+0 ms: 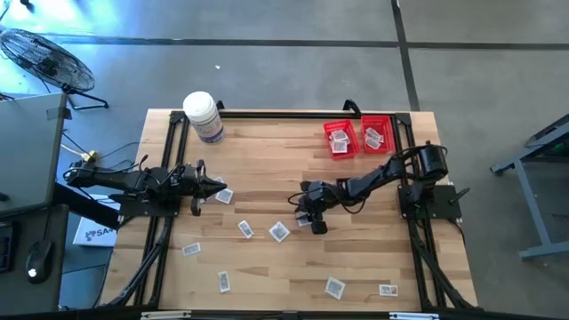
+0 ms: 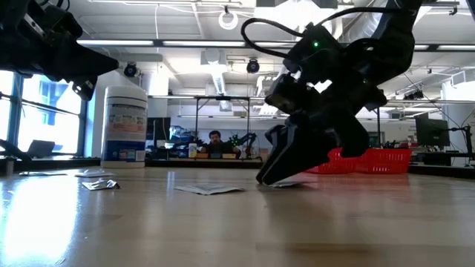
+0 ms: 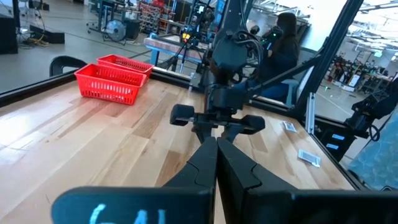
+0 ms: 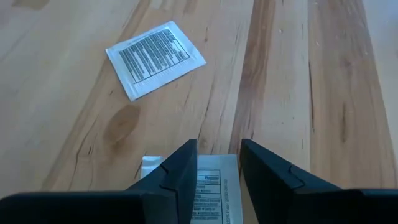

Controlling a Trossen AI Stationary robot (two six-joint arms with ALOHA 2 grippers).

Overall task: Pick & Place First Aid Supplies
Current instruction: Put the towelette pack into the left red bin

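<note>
Two dark fingers of the right gripper [image 4: 214, 165] stand apart, low over a flat white paper packet [image 4: 214, 193] with small black print, on the smooth wooden table [image 4: 323, 81]. Another flat square packet [image 4: 155, 57] lies near. More packets are scattered about. Two red mesh baskets [image 1: 360, 136] hold some. Off to the side, the left gripper [image 1: 216, 184] is pressed together.

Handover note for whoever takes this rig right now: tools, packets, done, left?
Right tool: open, down at the table mid-board, fingers straddling a packet, not yet gripped.
Left tool: shut, waiting at the left side.
Done: packets lie in both red baskets at the far right.
Left: loose packets on the wood, including one just ahead of the right tool and others along the near edge.
</note>
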